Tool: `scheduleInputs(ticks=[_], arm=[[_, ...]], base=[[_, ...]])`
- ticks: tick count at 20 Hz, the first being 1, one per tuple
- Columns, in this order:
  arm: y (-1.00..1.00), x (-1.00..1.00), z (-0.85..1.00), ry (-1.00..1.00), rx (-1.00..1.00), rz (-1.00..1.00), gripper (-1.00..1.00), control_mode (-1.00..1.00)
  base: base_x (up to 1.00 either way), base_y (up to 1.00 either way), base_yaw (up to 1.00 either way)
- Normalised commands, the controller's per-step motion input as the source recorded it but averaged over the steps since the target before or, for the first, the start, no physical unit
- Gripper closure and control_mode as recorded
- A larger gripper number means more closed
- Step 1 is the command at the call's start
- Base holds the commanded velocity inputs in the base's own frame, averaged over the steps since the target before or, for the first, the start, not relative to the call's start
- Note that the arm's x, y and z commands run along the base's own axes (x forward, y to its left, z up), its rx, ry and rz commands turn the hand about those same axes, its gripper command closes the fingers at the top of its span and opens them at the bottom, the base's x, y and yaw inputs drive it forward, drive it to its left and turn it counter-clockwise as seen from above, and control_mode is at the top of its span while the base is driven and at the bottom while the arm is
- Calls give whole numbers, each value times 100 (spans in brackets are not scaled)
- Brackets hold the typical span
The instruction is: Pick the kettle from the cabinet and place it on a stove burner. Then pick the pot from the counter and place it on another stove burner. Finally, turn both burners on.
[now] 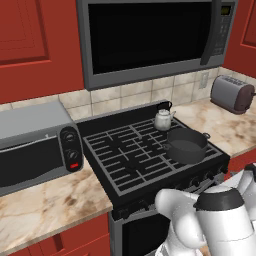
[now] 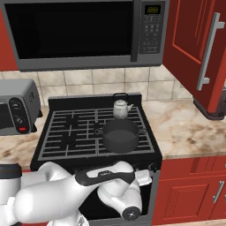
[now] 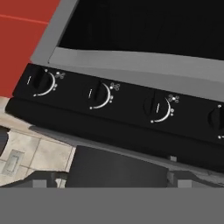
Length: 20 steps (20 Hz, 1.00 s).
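The kettle [image 1: 163,118] and the pot [image 1: 186,145] both sit on the stove [image 1: 120,160], the kettle at the back and the pot in front, so I only have the knobs [image 3: 97,94] left to turn. My gripper is wide open, holding nothing, low by the stove front. A toaster [image 1: 231,93] and a small oven [image 1: 37,145] sit on the bench [image 1: 50,210], out of my way.

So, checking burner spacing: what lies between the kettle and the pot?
Bare black grate, seen in the right base view; kettle sits just behind pot.
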Motion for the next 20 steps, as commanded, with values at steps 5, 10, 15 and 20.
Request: scheduleInputs(ticks=[5, 10, 15, 20], arm=[[0, 0, -14, -6, 1, 3, -100, -100], [0, 6, -14, -2, 1, 1, -100, -100], [0, 20, -9, 0, 1, 0, -100, -100], [-5, 12, -8, 0, 1, 0, -100, -100]], base=[[0, 0, 0], [0, 0, 0], [0, 0, 0], [0, 0, 0]])
